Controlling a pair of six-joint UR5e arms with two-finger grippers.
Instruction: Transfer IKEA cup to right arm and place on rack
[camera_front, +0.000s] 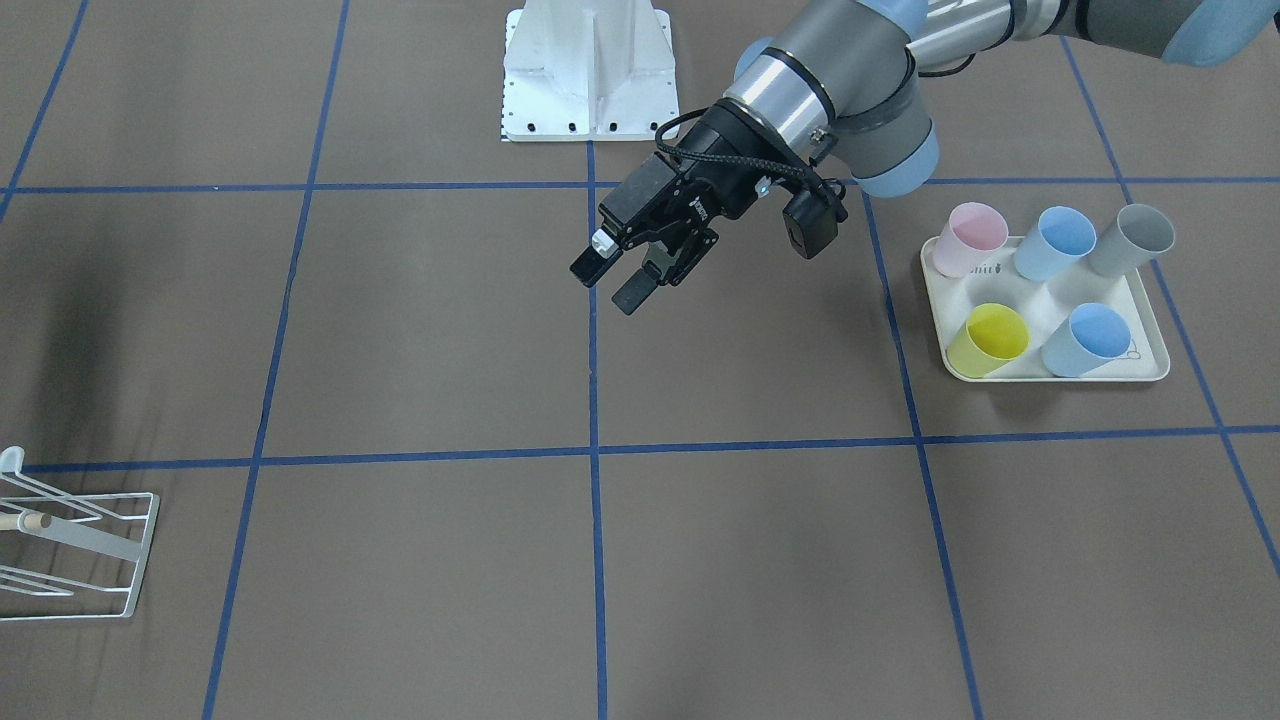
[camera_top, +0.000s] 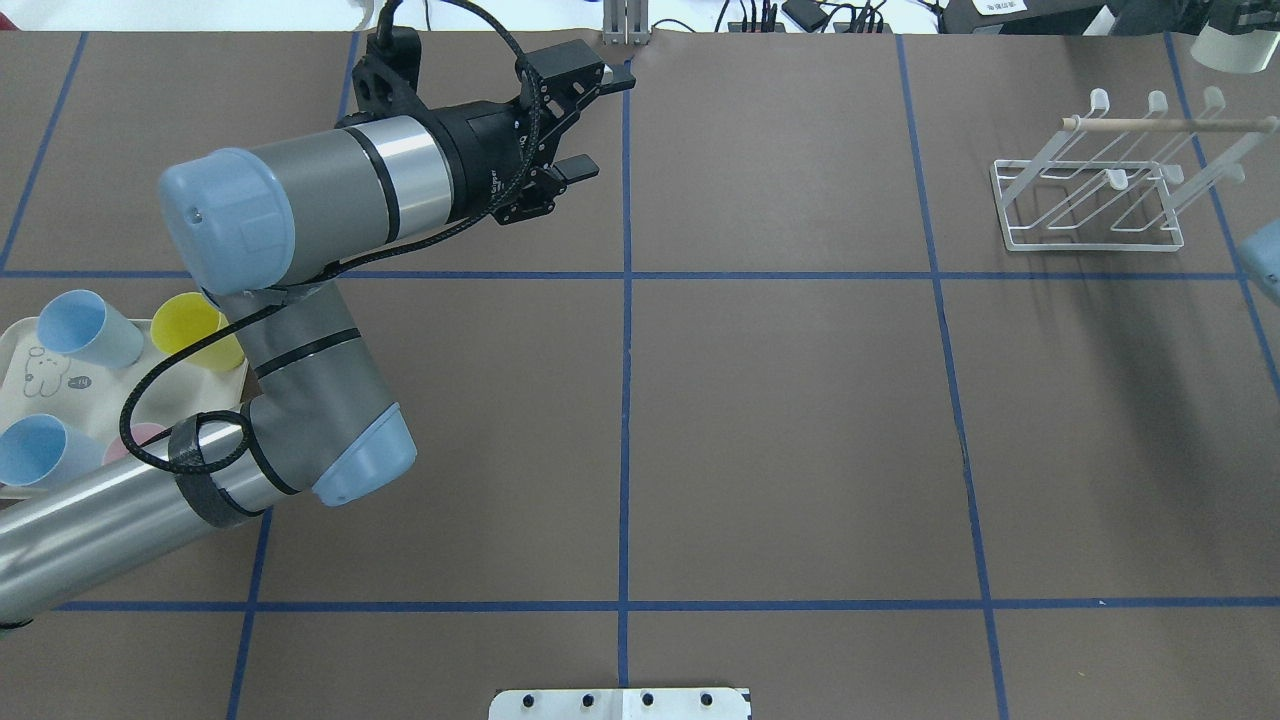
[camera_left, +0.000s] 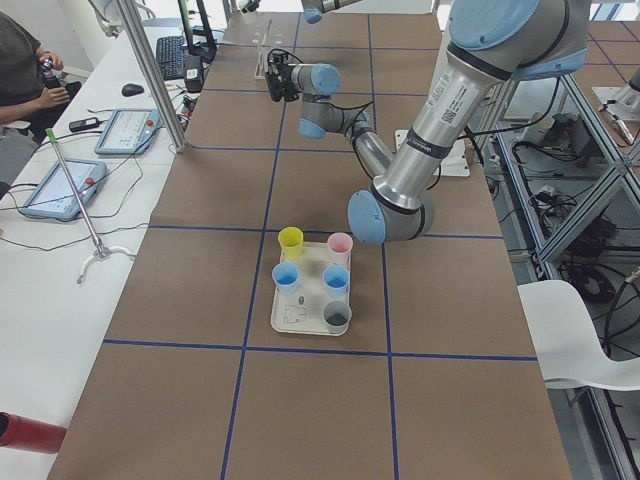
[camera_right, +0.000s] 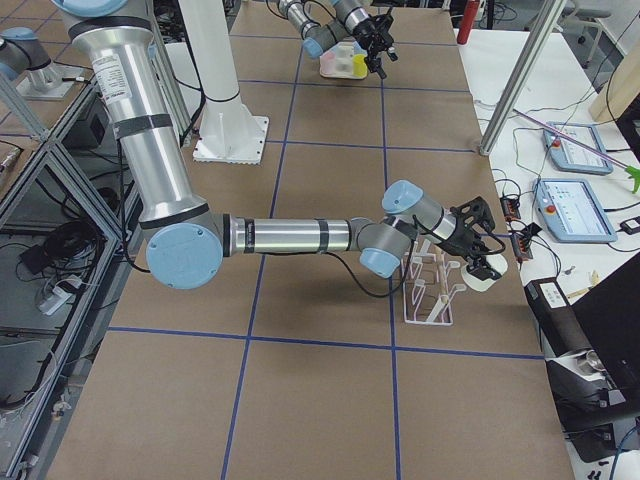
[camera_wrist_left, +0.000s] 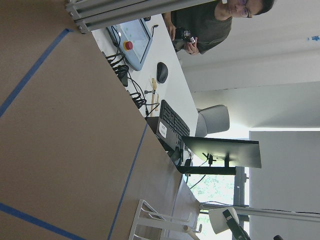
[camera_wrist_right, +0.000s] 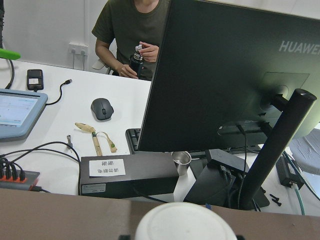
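Right arm (camera_right: 290, 235) reached along the table to the rack (camera_right: 430, 290). The left arm (camera_top: 300, 190) hung near mid-table, well apart from it, so the right was the nearer arm and the hand-over was judged done. The left claw (camera_top: 600, 122) stood wide and empty, with the tray (camera_front: 1050, 375) of spare cups behind it. The right claw (camera_right: 480, 268) gripped the white cup (camera_right: 487, 278), which sat between dark fingertips at the lower edge of the right wrist view. The relation governing the next move: the rack lay just below the right claw and toward the robot, and the cup hung just past the tips of the prongs (camera_top: 1155, 100). The dowel (camera_top: 1170, 123) ran lengthwise along the table, with the cup off to its side. Placing was judged to need a short move back and down onto a prong. The right side view showed claw, cup and rack together. The overhead view cut the cup (camera_top: 1238, 48) off at its corner but gave the rack (camera_top: 1095, 190) and the dowel's line plainly. The right wrist view showed only the cup's round white end (camera_wrist_right: 185, 222), mouth or base not told, and no rack. The front view caught one end of the rack (camera_front: 70, 550), without the cup.
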